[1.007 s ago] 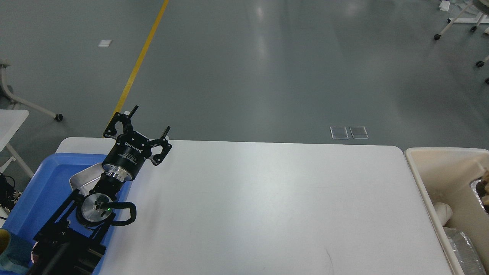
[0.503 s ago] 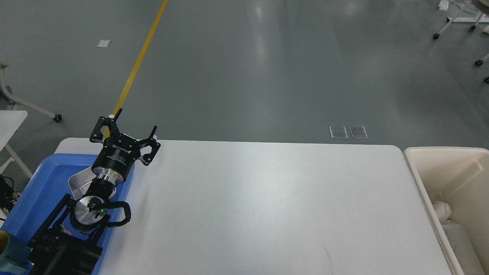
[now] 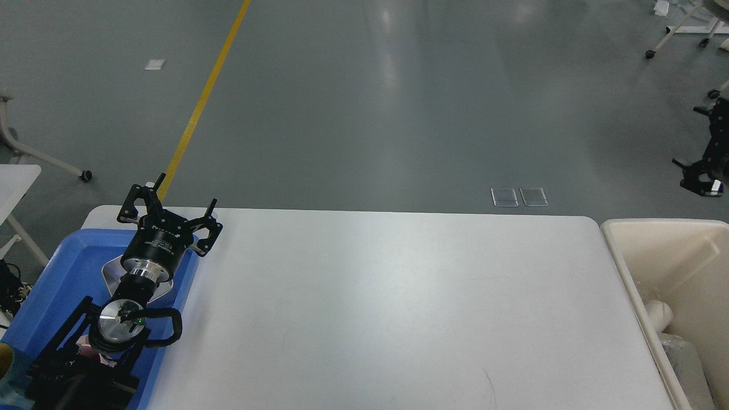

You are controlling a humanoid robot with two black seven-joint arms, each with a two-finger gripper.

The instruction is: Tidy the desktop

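The left end effector, fingers spread and empty, hangs over the tray. The counter runs wide toward 3 o'clock. Right end effector: grip unclear.

Black left arm made of round and boxy parts. Shiny silver ring behind a fat black drum with small white writing on it. Round silver cap lower down, with a tiny green light. Thick black cable looping out beside the cap. Left gripper black, with two thin fingers on flat plates dotted with little silver screws. Right gripper dark, small, partly cut off at the edge, with a pale patch near its bottom.
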